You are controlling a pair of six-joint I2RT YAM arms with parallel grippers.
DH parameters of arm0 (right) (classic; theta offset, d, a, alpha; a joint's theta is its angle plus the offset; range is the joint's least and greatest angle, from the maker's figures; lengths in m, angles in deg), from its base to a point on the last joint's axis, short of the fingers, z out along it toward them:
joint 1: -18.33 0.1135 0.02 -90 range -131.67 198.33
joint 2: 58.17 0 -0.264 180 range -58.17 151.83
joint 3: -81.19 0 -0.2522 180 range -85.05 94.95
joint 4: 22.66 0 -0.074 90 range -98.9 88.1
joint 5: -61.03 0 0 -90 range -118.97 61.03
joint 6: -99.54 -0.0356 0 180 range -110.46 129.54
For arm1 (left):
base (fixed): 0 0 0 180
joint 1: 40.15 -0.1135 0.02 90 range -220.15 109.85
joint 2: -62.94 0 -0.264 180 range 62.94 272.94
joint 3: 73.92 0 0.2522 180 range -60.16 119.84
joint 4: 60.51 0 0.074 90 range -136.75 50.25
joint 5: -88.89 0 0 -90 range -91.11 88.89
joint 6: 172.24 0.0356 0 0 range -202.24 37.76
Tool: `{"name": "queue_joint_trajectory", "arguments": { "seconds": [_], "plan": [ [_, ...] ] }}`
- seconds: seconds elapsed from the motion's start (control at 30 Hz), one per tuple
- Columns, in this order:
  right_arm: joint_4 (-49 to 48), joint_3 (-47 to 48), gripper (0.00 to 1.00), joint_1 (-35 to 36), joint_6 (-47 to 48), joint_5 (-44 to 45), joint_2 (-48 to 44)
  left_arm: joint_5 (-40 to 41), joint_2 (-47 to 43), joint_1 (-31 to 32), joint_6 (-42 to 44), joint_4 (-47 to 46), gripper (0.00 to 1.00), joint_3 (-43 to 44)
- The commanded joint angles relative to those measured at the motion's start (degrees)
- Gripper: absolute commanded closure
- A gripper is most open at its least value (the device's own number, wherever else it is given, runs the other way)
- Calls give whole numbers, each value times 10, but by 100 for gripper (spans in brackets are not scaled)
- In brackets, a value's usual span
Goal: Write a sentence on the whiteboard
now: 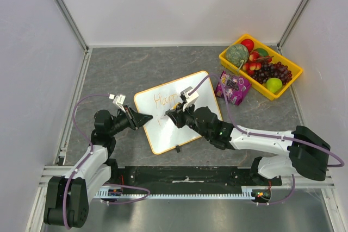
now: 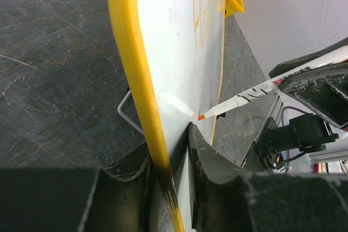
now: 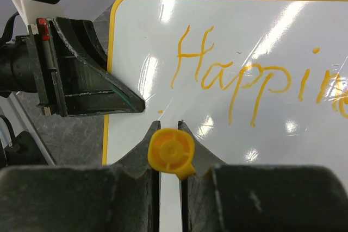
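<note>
Whiteboard (image 1: 160, 137) sits at table centre, skewed. Left gripper (image 1: 144, 119) is clamped on its yellow rim at the board's 9 o'clock edge, with fingers (image 2: 217, 177) on either side of the rim. Right gripper (image 1: 173, 116) is closed round a marker (image 3: 171, 150), its orange tip on the board below the writing. Sentence (image 3: 255, 77): letters read "Happin" — the rest runs out of frame. Fruit tray (image 1: 228, 63) at 2 o'clock.

arms (image 1: 261, 139): white links, black joints | cables (image 1: 76, 113): purple | left hand (image 1: 147, 118), right hand (image 1: 171, 116): black, scuffed | wrist cameras (image 1: 117, 99): white
</note>
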Motion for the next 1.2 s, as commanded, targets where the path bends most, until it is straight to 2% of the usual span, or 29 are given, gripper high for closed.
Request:
{"name": "queue_joint_trajectory", "arguments": {
  "seconds": [0.0,0.67,1.17],
  "plan": [
    [-5,-15,100,-4,2,15,4,-1,-1,4,43,-8,98,-3],
    [18,-63,100,-4,0,-19,-13,0,-1,5,43,-9,98,-3],
    [20,-4,100,-7,12,24,-11,-1,0,4,43,-9,98,-3]
  ]
}}
